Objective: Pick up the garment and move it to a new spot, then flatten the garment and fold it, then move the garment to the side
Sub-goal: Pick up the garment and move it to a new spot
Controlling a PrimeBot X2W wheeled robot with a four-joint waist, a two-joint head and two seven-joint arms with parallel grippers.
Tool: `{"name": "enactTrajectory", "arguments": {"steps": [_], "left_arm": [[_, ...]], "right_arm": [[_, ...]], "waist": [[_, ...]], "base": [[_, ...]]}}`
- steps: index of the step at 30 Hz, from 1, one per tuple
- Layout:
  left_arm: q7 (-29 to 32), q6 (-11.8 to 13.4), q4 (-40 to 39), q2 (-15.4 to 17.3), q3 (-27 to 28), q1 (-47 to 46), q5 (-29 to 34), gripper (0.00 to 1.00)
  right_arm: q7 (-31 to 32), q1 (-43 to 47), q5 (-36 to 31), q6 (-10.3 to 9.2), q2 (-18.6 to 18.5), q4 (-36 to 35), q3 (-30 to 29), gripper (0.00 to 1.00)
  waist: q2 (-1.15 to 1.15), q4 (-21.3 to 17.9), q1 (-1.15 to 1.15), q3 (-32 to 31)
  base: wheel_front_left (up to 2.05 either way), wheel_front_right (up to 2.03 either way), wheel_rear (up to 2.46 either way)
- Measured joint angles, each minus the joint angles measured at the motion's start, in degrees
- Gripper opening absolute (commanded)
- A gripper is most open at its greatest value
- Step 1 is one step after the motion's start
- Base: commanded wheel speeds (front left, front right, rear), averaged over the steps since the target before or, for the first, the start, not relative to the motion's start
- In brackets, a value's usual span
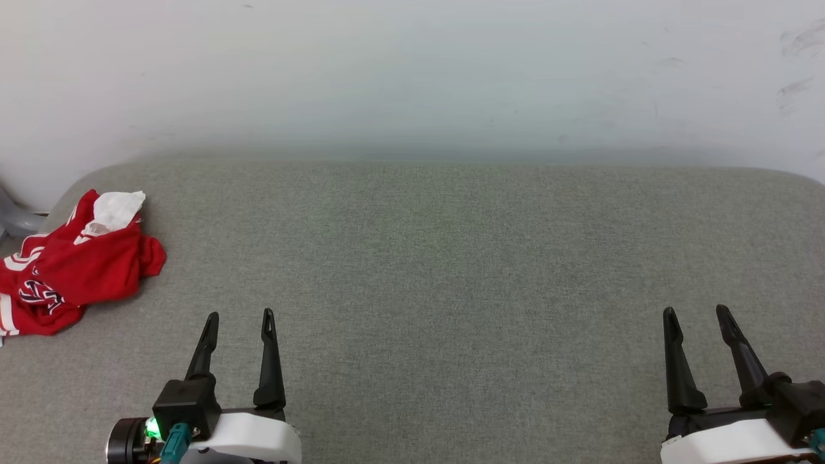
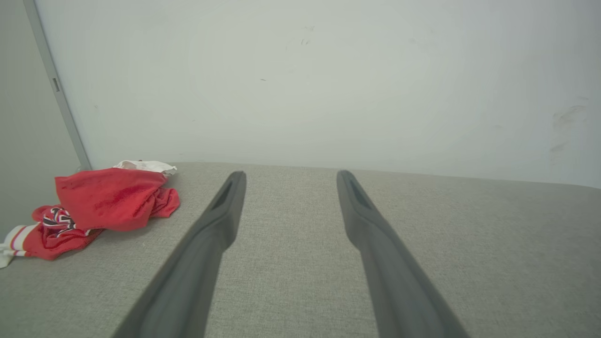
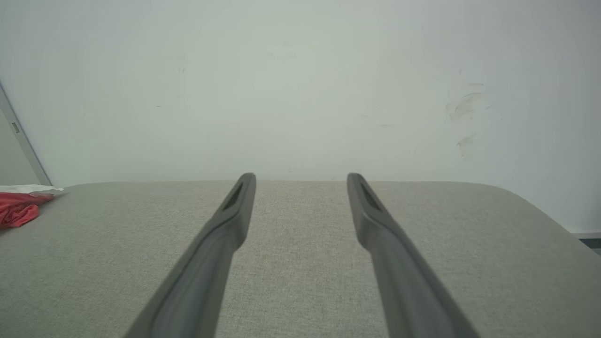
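Observation:
The garment [image 1: 77,267] is a red T-shirt with white sleeves and striped trim, crumpled in a heap at the far left edge of the grey cushioned surface [image 1: 451,270]. In the left wrist view the garment [image 2: 103,202] lies to the left of my fingers, apart from them. A red corner of the garment [image 3: 19,211] shows at the left edge of the right wrist view. My left gripper [image 1: 240,317] is open at the lower left, to the right of and nearer than the heap. My right gripper [image 1: 696,312] is open at the lower right, holding nothing.
A pale wall [image 1: 412,71] rises behind the surface's far edge. A grey metal frame piece [image 1: 16,219] stands just beyond the garment at the left. The surface's rounded corners fall away at far left and far right.

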Motion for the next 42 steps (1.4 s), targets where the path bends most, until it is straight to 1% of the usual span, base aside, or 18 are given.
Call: {"name": "enactTrajectory", "arguments": {"steps": [15,22,31,42], "left_arm": [[0.0,0.2,0.5,0.0,-0.2,0.0,-0.2,1.0],[0.0,0.2,0.7,0.0,0.0,0.0,-0.1,1.0],[-0.1,0.3,0.7,0.0,0.3,-0.1,0.3,1.0],[-0.1,0.2,0.9,0.0,1.0,-0.1,0.5,1.0]], "right_arm": [[0.0,0.0,0.4,0.0,0.0,0.2,0.0,1.0],[0.0,0.0,0.4,0.0,0.0,0.2,0.0,1.0],[0.0,0.1,0.3,0.0,0.0,0.1,0.4,1.0],[0.0,0.4,0.2,0.0,0.0,0.1,0.7,1.0]], "waist": [[0.0,0.3,0.0,0.0],[0.0,1.4,0.0,0.1],[0.0,5.0,0.0,0.3],[0.0,11.7,0.0,0.4]], "base": [[0.0,0.0,0.0],[0.0,0.0,0.0],[0.0,0.0,0.0],[0.0,0.0,0.0]]}}
